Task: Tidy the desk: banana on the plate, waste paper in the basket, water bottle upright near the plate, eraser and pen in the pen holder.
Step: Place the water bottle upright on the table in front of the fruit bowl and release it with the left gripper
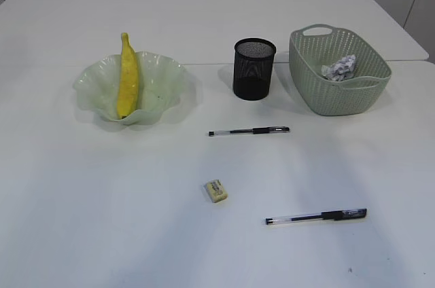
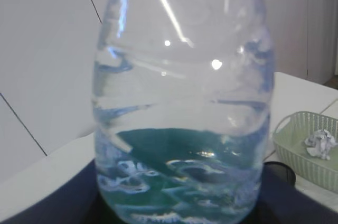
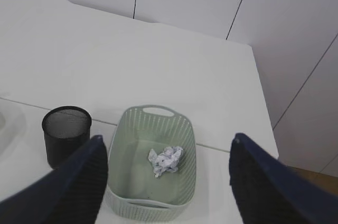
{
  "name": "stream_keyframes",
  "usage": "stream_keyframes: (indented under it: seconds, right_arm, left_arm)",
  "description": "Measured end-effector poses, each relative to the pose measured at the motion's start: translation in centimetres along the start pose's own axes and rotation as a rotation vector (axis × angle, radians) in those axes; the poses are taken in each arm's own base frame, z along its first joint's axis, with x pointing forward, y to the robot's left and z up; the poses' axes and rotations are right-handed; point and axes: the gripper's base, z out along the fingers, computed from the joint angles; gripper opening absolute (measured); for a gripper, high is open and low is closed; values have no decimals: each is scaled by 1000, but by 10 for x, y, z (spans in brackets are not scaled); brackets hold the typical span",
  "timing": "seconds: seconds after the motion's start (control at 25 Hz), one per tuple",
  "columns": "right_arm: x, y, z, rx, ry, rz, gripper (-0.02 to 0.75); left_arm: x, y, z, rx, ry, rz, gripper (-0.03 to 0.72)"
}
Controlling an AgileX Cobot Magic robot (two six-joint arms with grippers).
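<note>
The desk (image 1: 217, 247) is showing the banana (image 1: 127, 77) lying in the plate (image 1: 92, 84) and paper (image 1: 338, 67) sitting in the basket (image 1: 367, 91), so the bottle (image 2: 182, 129) step is running: the left claw is clamping it aloft, off the outside camera. Next, it needs standing by the plate. The right claw (image 3: 166, 168) is hanging empty, spread wide. Two pens (image 1: 248, 130) and the eraser (image 1: 215, 191) are waiting; the bottle's cap is cut off.

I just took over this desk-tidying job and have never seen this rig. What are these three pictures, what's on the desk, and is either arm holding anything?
It is a two-armed robot. One camera faces the desk from the front; one sits on each wrist. On the desk: the banana in the plate, waste paper in the basket, the empty-looking pen holder, two pens and the eraser lying loose. The left wrist picture is filled by the water bottle, held in the left gripper. The right gripper hangs open and empty well short of the basket.
</note>
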Motion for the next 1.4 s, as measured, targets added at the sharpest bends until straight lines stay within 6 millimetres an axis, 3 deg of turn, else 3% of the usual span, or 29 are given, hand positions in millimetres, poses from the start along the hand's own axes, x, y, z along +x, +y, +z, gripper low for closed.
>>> stream_keyframes:
  seconds: [0.4,0.64,1.4]
  right_arm:
    - [6,2,3,-2,8,0,534]
    - [5,1,1,0,3,0,533]
    - [5,1,1,0,1,-2,534]
  left_arm:
    - [22,25,-6,-121,203,-17,380]
    - [28,41,-11,-201,239,-39,380]
    - [28,43,-13,-217,243,-34,380]
